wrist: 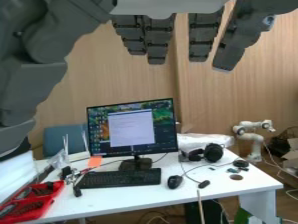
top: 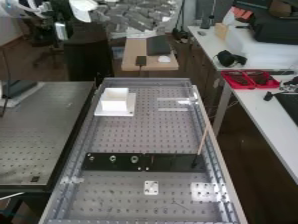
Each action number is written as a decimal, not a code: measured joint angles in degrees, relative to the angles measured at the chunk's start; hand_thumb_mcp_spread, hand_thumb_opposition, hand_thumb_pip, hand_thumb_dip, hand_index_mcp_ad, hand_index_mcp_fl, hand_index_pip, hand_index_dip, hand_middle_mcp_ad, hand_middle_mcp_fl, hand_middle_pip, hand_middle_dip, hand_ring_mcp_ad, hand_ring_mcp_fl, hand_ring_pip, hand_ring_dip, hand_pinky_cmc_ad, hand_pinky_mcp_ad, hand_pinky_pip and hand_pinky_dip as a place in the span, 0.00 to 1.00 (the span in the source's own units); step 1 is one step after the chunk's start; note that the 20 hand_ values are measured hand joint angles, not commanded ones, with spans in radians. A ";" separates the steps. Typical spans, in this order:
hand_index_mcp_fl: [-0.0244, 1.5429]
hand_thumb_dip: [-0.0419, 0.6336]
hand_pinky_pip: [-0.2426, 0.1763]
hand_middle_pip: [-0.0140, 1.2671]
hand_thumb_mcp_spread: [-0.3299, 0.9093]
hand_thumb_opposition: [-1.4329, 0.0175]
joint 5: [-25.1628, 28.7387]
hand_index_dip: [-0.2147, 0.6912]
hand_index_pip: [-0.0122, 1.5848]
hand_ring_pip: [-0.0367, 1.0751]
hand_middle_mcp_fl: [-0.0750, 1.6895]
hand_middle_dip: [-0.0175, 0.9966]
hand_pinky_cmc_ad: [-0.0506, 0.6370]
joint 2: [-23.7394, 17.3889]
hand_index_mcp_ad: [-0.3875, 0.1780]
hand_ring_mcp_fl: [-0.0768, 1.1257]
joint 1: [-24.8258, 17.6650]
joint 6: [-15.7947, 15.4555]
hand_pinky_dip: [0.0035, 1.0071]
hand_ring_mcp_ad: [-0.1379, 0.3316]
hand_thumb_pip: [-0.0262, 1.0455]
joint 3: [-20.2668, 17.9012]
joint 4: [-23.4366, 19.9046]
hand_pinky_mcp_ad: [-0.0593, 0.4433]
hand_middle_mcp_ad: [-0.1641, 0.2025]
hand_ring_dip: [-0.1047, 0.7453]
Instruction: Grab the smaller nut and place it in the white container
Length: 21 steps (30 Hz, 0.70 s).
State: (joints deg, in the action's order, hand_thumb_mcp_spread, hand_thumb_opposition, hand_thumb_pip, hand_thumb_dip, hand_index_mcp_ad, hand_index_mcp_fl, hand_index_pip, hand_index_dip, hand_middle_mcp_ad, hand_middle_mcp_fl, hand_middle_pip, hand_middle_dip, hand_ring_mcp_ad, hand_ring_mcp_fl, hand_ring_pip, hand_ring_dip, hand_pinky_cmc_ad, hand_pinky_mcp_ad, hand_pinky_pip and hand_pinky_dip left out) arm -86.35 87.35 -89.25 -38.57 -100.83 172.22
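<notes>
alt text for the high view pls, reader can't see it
A smaller nut, larger nut and bearing stand in a row on a flat black bar across a perforated metal bench. Beyond them, a white container sits on a white plate.

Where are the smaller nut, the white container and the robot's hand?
Smaller nut (top: 91, 158): high view, its middle.
White container (top: 115, 105): high view, its near wall.
Hand (wrist: 201, 44): wrist view, on a finger.
</notes>
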 joint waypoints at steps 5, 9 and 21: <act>0.03 0.10 0.36 0.10 0.49 0.51 3.17 0.22 0.05 0.11 0.04 0.11 0.43 -1.02 0.73 0.07 -0.51 -0.31 0.40 0.72 0.37 -3.87 -1.90 0.54 0.55 0.14; 0.03 0.13 0.36 0.11 0.49 0.51 4.76 0.21 0.05 0.11 0.05 0.11 0.43 -1.34 0.73 0.07 -0.53 1.03 0.40 0.72 0.37 -6.25 -2.95 0.54 0.55 0.14; 0.03 0.14 0.36 0.11 0.50 0.51 8.95 0.19 0.06 0.11 0.04 0.12 0.43 -3.43 0.73 0.06 0.18 4.18 0.40 0.73 0.38 -13.81 -7.01 0.54 0.55 0.14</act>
State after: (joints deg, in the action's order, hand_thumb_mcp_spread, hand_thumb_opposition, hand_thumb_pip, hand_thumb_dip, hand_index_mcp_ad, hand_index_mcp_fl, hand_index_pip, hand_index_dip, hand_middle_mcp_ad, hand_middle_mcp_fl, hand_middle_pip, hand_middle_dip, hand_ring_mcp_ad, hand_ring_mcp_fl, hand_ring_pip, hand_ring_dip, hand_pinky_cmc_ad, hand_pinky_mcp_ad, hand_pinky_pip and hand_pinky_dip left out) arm -77.40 83.92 -89.07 -34.39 -114.64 165.21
